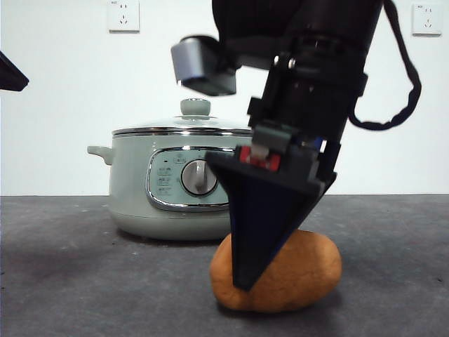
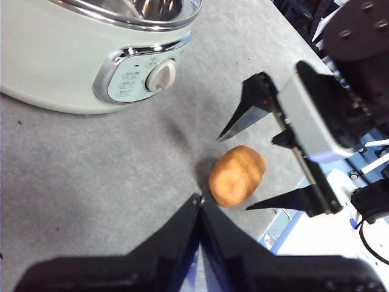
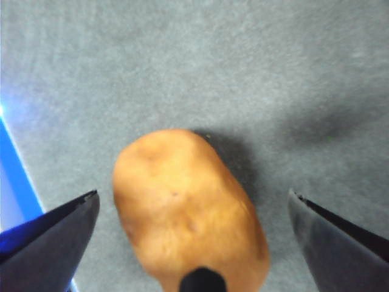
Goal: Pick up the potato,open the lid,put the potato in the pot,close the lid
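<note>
The orange-brown potato lies on the grey table in front of the pot. My right gripper is open and lowered over it, one jaw on each side, not touching it; the right wrist view shows the potato between the spread jaws of the gripper. The sage-green pot stands behind, with the glass lid shut on it. My left gripper is shut and empty, high above the table, looking down on the potato, the pot and the right gripper.
The left arm shows only as a black tip at the upper left of the front view. The table's edge runs close beside the potato, with blue floor beyond. A white wall with sockets stands behind.
</note>
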